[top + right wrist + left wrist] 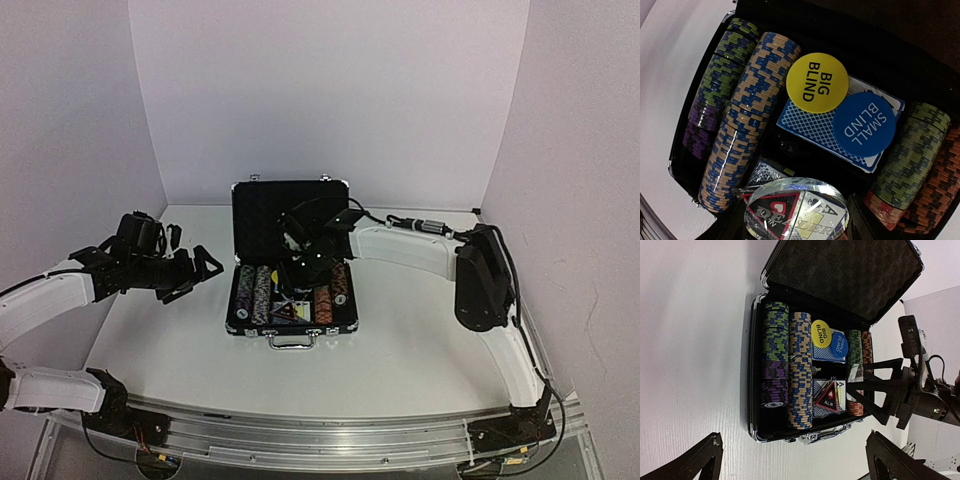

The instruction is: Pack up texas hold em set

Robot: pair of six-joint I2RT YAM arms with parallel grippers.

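Over the open briefcase (pixel 265 210) at the desk's (pixel 400 350) centre, the right claw (pixel 298 268) pinches the clear dealer disc (pixel 796 207), probably light, stiff and slick, so best gripped across its rim, while the left claw (pixel 200 275) hangs spread at 9 o'clock.

A robot lab test cell: a bare white table (pixel 400 370) is boxed in by plain white panels (pixel 330 90) behind and beside it. The left arm (pixel 50 295) and right arm (pixel 400 248) are bolted to an aluminium rail (pixel 330 440) along its near edge, with loose cables (pixel 150 455) below.
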